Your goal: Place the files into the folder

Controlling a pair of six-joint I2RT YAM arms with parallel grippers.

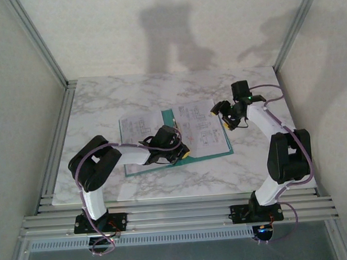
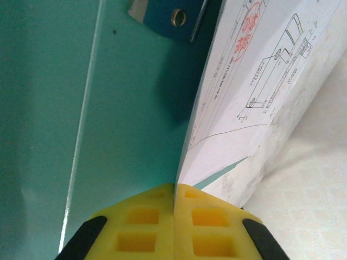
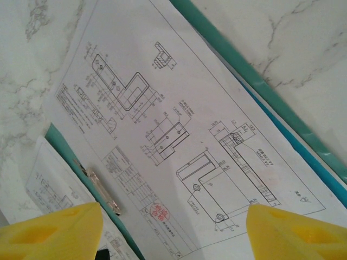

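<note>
Open folder point(image 1: 168, 119) with the files point(image 1: 200, 127) lying on it: left fingers point(image 2: 135, 233) closed on a sheet edge, right fingers point(image 3: 54, 230) spread

From above, the teal folder lies open at the centre of the marble table point(image 1: 101, 99), one printed sheet on its 9 o'clock half and another on its 3 o'clock half. The left gripper point(image 1: 184, 153) sits low at 6 o'clock of the fold. In its wrist view the yellow pads are pressed together, and the edge of the 3 o'clock sheet runs into the seam between them and curves up off the teal card (a shadow falls beneath it), so they appear to pinch it. The right gripper point(image 1: 227, 119) hovers at the folder's 2 o'clock corner, its pads wide apart above the line drawings. A metal clip point(image 3: 103, 189) lies along the fold
</note>
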